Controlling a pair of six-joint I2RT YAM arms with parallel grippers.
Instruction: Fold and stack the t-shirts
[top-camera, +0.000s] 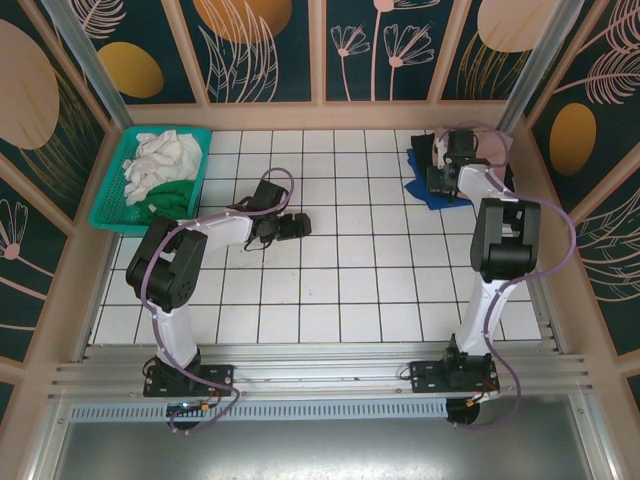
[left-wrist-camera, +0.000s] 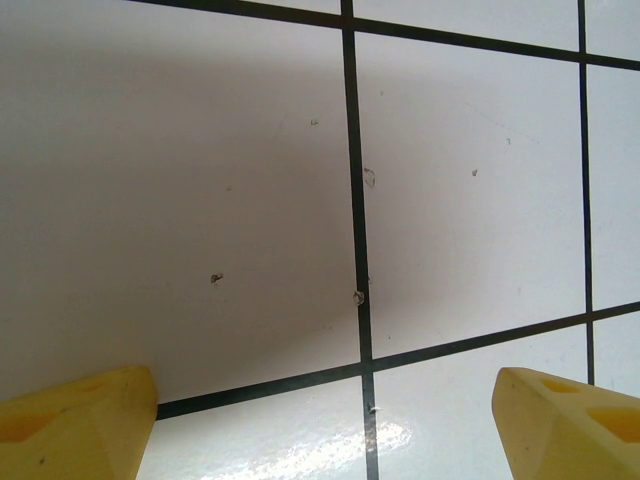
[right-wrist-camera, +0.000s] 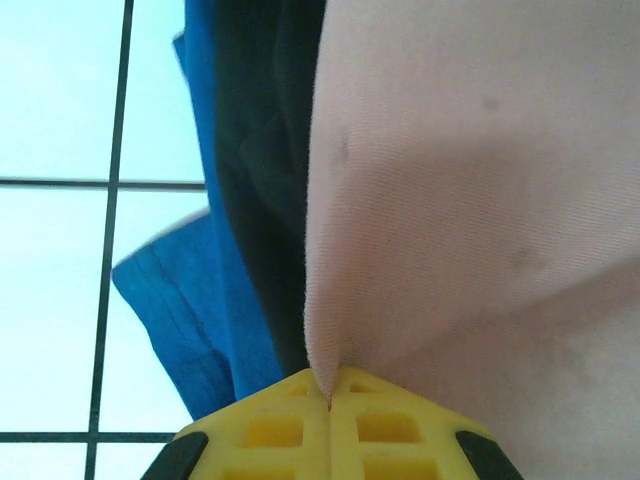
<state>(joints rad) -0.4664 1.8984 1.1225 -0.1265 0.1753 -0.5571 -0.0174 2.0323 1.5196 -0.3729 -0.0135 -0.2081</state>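
Right hand (top-camera: 443, 165) meets the pink t-shirt (top-camera: 494, 148) on the stack (top-camera: 424, 190); left hand (top-camera: 297, 225) hovers over the table (top-camera: 350, 285).

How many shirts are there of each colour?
Pink shirt: 1
Black shirt: 1
Blue shirt: 1
White shirt: 1, as far as the crumpled bundle lets me tell
Green shirt: 1
Total: 5
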